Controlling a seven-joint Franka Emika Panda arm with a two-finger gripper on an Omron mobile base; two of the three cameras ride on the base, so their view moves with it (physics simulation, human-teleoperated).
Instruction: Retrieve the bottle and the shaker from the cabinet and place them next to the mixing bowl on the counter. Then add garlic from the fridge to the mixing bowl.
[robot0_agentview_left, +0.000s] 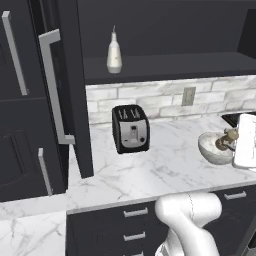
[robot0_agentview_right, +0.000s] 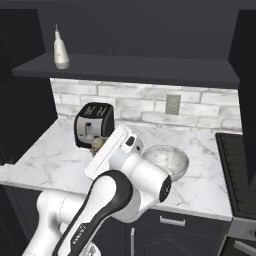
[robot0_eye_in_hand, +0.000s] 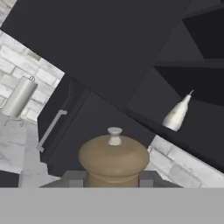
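My gripper (robot0_eye_in_hand: 111, 179) is shut on the brown wooden shaker (robot0_eye_in_hand: 113, 157), whose knobbed top fills the space between the fingertips. From the base, the shaker (robot0_agentview_right: 97, 144) hangs low over the counter (robot0_agentview_right: 50, 162), between the toaster and the mixing bowl (robot0_agentview_right: 179, 169). In the left base view the shaker (robot0_agentview_left: 229, 136) overlaps the mixing bowl (robot0_agentview_left: 210, 150). The creamy-white bottle (robot0_agentview_left: 114, 52) stands upright on the shelf of the open cabinet (robot0_agentview_left: 165, 67), far above and left of my hand. The bottle (robot0_agentview_right: 60, 50) and the bottle (robot0_eye_in_hand: 177, 114) also appear in the other two views.
A black toaster (robot0_agentview_left: 131, 128) stands on the marble near the open cabinet door (robot0_agentview_left: 65, 95) with its long bar handle. A stove (robot0_agentview_right: 240, 170) borders the counter on the right. A white roll on a stand (robot0_eye_in_hand: 17, 97) sits by the brick backsplash. Dark drawers (robot0_agentview_left: 115, 225) run below.
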